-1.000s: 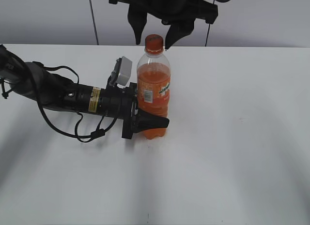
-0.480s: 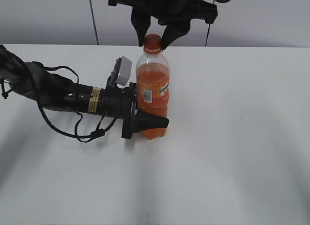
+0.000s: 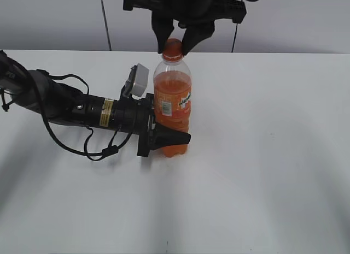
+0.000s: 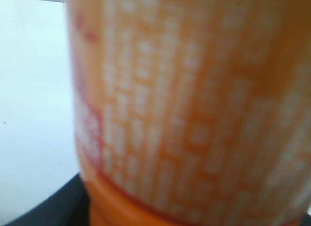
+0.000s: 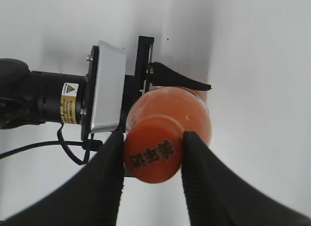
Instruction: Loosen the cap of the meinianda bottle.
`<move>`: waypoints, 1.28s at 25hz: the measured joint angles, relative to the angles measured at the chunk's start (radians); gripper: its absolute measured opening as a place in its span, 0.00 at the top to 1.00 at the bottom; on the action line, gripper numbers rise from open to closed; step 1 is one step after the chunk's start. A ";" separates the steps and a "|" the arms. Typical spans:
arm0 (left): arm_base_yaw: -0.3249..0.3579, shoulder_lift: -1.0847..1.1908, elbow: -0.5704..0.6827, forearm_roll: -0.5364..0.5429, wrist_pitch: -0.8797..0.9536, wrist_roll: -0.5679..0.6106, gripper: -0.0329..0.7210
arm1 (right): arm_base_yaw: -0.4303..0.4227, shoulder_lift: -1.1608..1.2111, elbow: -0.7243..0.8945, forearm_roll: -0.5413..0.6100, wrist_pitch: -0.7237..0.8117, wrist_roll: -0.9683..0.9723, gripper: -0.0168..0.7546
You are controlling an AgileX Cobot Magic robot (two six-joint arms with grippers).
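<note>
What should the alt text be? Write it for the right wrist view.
Seen from above, the right hand closes its two dark fingers on the orange cap of a soda bottle. The left hand holds the bottle on a white table.

this looks like a robot test bench in a lab, not a home or a shop. a plain white table [image 3: 262, 172] fills the scene from the near edge to the far side, with bare pale wall panels [image 3: 54, 19] behind it split by a thin dark seam. a black robot arm [image 3: 71, 106] with loose cables lies along the left of the table, and a second black arm [image 3: 186, 8] hangs over the far edge. the only product is one soda bottle [image 3: 173, 104].
</note>
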 joint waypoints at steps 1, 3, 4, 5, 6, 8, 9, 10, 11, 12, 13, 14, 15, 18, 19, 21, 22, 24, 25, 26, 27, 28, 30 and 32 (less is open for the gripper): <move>0.000 0.000 0.000 0.000 0.000 0.000 0.41 | 0.000 0.000 0.000 0.000 0.000 -0.037 0.63; 0.000 0.000 0.000 0.000 -0.001 0.000 0.41 | 0.000 0.000 0.000 0.001 0.000 -0.117 0.63; 0.000 0.000 0.000 0.000 -0.001 0.000 0.41 | 0.000 0.000 0.000 0.002 0.000 -0.162 0.63; 0.000 0.000 0.000 0.000 -0.002 0.000 0.41 | 0.000 0.000 0.000 0.002 -0.001 -0.208 0.63; 0.000 0.000 0.000 0.000 -0.002 0.000 0.41 | 0.000 0.000 0.000 0.002 -0.001 -0.244 0.63; 0.000 0.000 0.000 0.001 -0.002 0.000 0.41 | 0.000 0.000 0.000 0.002 -0.001 -0.328 0.63; 0.000 0.000 0.000 0.001 -0.002 0.000 0.41 | 0.000 0.000 0.000 0.002 -0.001 -0.359 0.63; 0.000 0.000 0.000 0.001 -0.002 0.000 0.41 | 0.000 0.000 0.000 0.002 -0.002 -0.396 0.63; 0.000 0.000 0.000 0.001 -0.002 0.000 0.41 | 0.000 0.000 0.000 0.002 -0.002 -0.430 0.63; 0.000 0.000 0.000 0.001 -0.002 0.000 0.41 | 0.000 0.000 0.000 0.002 -0.002 -0.463 0.63; 0.000 0.000 0.000 0.001 -0.002 0.000 0.41 | 0.000 0.000 0.000 0.002 -0.002 -0.493 0.63; 0.000 0.000 0.000 0.002 -0.002 0.000 0.41 | 0.000 0.000 0.000 0.002 -0.002 -0.534 0.63; 0.000 0.000 0.000 0.002 -0.002 0.000 0.41 | 0.000 0.000 0.000 0.002 -0.002 -0.577 0.63; 0.000 0.000 0.000 0.002 -0.003 0.000 0.41 | 0.000 -0.001 0.000 0.002 -0.002 -0.703 0.63; 0.000 0.000 0.000 0.002 -0.003 0.000 0.41 | 0.000 -0.001 0.000 0.003 -0.002 -0.738 0.63; 0.001 0.000 0.000 0.004 -0.003 0.001 0.41 | 0.000 -0.001 -0.001 0.011 -0.002 -0.824 0.63; 0.001 0.000 0.000 0.004 -0.004 0.002 0.41 | 0.000 -0.001 -0.001 0.011 -0.002 -0.866 0.63; 0.001 0.000 0.000 0.004 -0.004 0.003 0.41 | 0.000 -0.001 -0.001 0.011 -0.002 -0.935 0.63; 0.001 0.000 0.000 0.004 -0.005 0.003 0.41 | 0.000 -0.001 -0.001 0.011 -0.002 -0.969 0.63; 0.001 0.000 0.000 0.004 -0.005 0.004 0.41 | 0.000 -0.001 -0.001 0.011 -0.002 -0.994 0.63; 0.001 0.000 0.000 0.004 -0.005 0.004 0.41 | 0.000 -0.001 -0.001 0.011 -0.002 -1.026 0.63; 0.001 0.000 0.000 0.004 -0.005 0.004 0.41 | 0.000 -0.001 -0.001 0.011 -0.002 -1.057 0.63; 0.001 0.000 0.000 0.005 -0.005 0.004 0.41 | 0.000 -0.001 -0.001 0.011 -0.002 -1.114 0.63; 0.001 0.000 0.000 0.005 -0.005 0.005 0.41 | 0.000 -0.001 -0.001 0.011 -0.002 -1.175 0.63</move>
